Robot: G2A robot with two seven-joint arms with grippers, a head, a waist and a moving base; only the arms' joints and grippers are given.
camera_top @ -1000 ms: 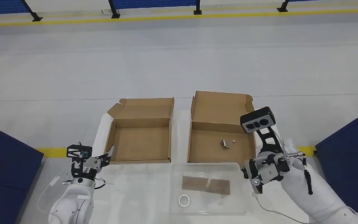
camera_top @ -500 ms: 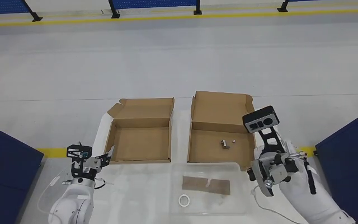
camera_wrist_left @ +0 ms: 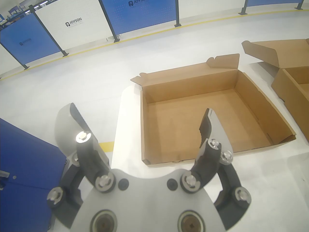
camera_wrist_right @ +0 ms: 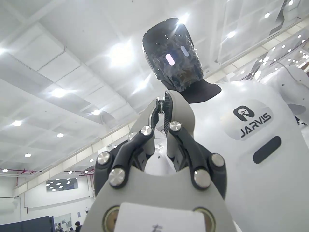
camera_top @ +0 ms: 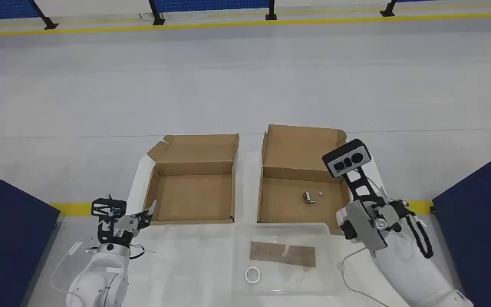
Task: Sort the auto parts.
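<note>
Right arm: since a second ago its wrist has been swinging in toward the right cardboard box (camera_top: 280, 192) and rolling over. The left arm is keeping its place.

1. Right gripper (camera_wrist_right: 162, 105): it is pointing up, away from the white table (camera_top: 192, 261). Its fingers are clenching a small threaded metal part (camera_wrist_right: 160, 106) at their tips, holding it aloft just off that box's near right corner.
2. Left gripper (camera_wrist_left: 140, 109): its jaws are standing spread wide and grasping nothing. It is hovering over the table, facing the near left corner of the left cardboard box (camera_top: 196, 196).
3. Boxes: both are sitting side by side with their lids folded back.
4. Sorted parts: a small metal piece (camera_top: 309, 196) is lying in the right box, with a tinier piece (camera_top: 321, 193) just beside it.
5. Clear plastic tray (camera_top: 318, 280): it is sitting in front of the right box, carrying a brown cardboard strip (camera_top: 282, 254) and a white ring (camera_top: 252, 274), the two lying apart.
</note>
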